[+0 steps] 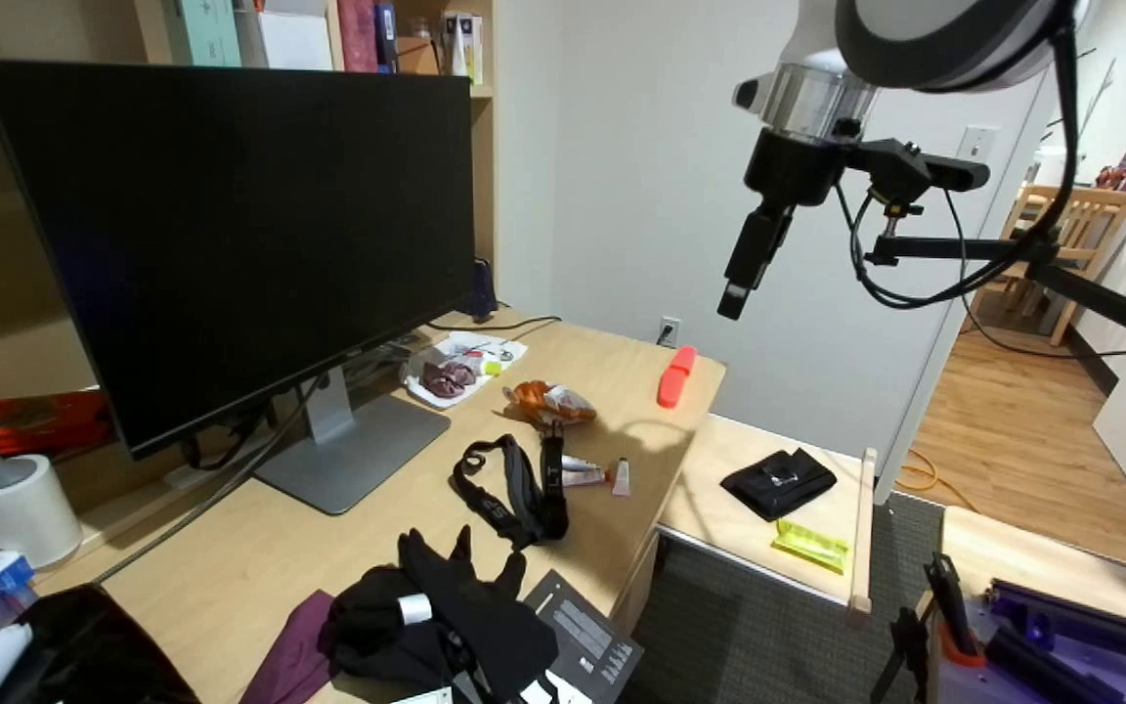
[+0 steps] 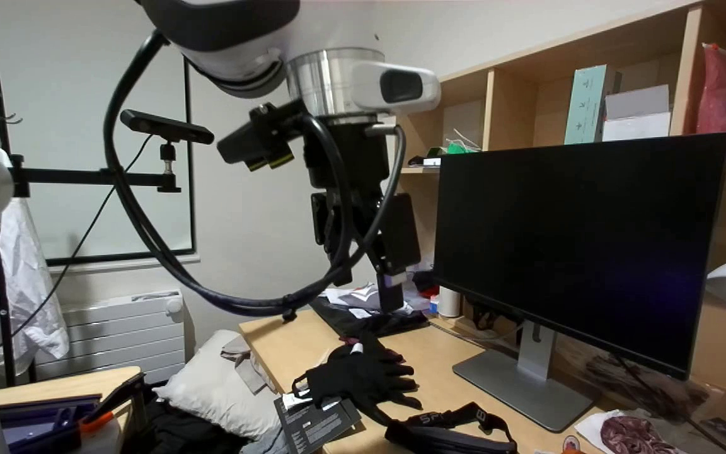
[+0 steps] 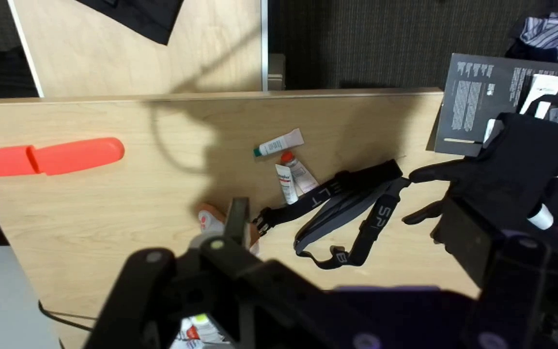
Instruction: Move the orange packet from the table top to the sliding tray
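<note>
Wrist view, pale-wood rectangular table [image 3: 153, 194]: bears what is to be moved, likely so the grasp can come from above.
Black flat plastic monitor [image 1: 260, 244]: stands on a grey metal foot [image 1: 358, 460], presumably set back to leave working room in front.
Flat pale-wood sliding tray [image 1: 734, 538]: juts out in front of the monitor, well apart from it, presumably extended as the receiving place.
Black two-pronged mechanical hand [image 2: 367, 285]: hangs in front of the monitor, parted wide with nothing held, probably high to pass over what lies below.
Small orange film-wrapped packet [image 1: 551, 402]: rests on the table in front of the monitor, near the foot.
Packet's long axis: seems to run outward from the monitor toward the table's edge.
Packet's pointing: tapered end appears to face the monitor; the hand hides part of it in the wrist view, so the exact angle cannot be told.
</note>
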